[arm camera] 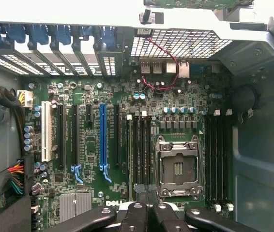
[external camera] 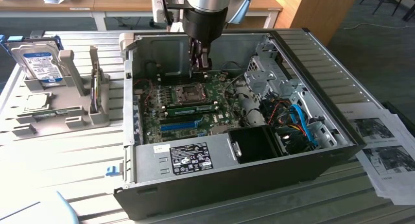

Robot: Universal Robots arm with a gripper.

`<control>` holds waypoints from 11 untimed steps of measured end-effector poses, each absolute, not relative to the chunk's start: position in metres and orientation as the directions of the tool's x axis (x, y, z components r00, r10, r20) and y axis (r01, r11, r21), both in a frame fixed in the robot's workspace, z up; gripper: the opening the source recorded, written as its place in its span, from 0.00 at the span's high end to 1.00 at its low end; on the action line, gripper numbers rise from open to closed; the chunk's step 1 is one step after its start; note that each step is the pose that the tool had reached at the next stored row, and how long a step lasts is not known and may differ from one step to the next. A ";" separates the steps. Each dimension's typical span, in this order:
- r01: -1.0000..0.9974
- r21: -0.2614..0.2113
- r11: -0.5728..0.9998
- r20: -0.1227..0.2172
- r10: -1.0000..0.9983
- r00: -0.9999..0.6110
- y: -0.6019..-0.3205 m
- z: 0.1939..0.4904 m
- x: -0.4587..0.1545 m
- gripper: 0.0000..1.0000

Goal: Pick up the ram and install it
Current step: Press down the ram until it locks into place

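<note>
The ram [external camera: 191,108] is a thin green stick lying along the memory slots beside the CPU socket [external camera: 192,91] on the motherboard inside the open computer case [external camera: 337,136]. My gripper [external camera: 201,64] hangs above the board, over the far side of the socket, clear of the ram. Its dark fingers are shut together with nothing visible between them. In the wrist view the gripper [arm camera: 146,205] points down at the black memory slots [arm camera: 139,150] next to the CPU socket [arm camera: 178,166].
A bright blue expansion slot [external camera: 178,124] [arm camera: 102,135] runs alongside the memory slots. The power supply [external camera: 188,156], a drive cage [external camera: 269,73] and loose cables [external camera: 298,124] crowd the case. A hard drive [external camera: 38,63] stands in a grey holder [external camera: 58,112] at the exterior view's left. Papers [external camera: 382,151] lie at its right.
</note>
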State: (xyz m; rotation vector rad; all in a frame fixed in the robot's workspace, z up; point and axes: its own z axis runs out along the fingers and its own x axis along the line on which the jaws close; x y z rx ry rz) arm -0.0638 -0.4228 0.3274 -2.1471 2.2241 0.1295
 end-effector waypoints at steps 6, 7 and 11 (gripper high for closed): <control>-0.999 0.027 0.034 -0.092 -0.995 -0.037 -0.423 0.327 -0.064 0.91; -0.999 0.027 0.038 -0.092 -0.995 -0.040 -0.423 0.327 -0.064 0.91; -0.995 0.027 0.096 -0.092 -0.991 -0.098 -0.423 0.327 -0.064 0.91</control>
